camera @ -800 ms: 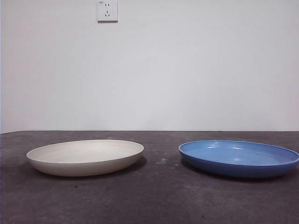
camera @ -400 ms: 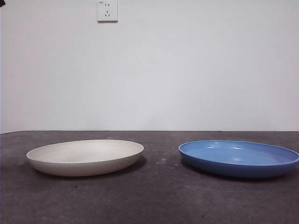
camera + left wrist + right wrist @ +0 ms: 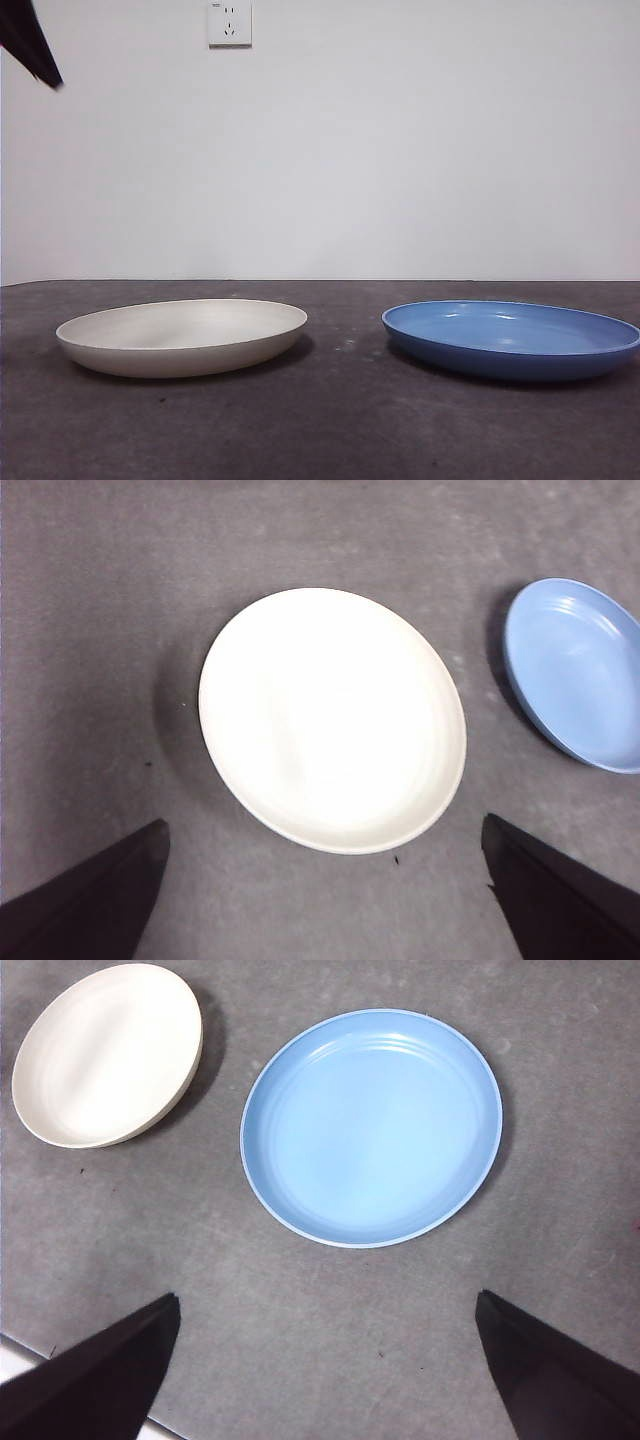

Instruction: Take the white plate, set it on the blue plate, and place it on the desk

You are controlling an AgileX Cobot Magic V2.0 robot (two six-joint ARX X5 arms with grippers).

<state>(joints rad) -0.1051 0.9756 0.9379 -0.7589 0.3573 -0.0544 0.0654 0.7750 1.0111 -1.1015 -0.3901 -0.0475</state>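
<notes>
Cream-white, the white plate (image 3: 332, 720) sits flat on the bench (image 3: 340, 430), well apart from the blue plate (image 3: 512, 338). Left end effector (image 3: 325, 900) hangs up and to the left of it, released and empty, nearer than the right end effector (image 3: 325, 1375), released over blue.

Cream-white plate (image 3: 182, 336), glossy blue plate (image 3: 511, 339), mottled dark grey desk (image 3: 340, 430).

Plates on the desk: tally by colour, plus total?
White plate: 1
Blue plate: 1
Total: 2 plates, side by side and apart on the desk, neither stacked nor held.
</notes>
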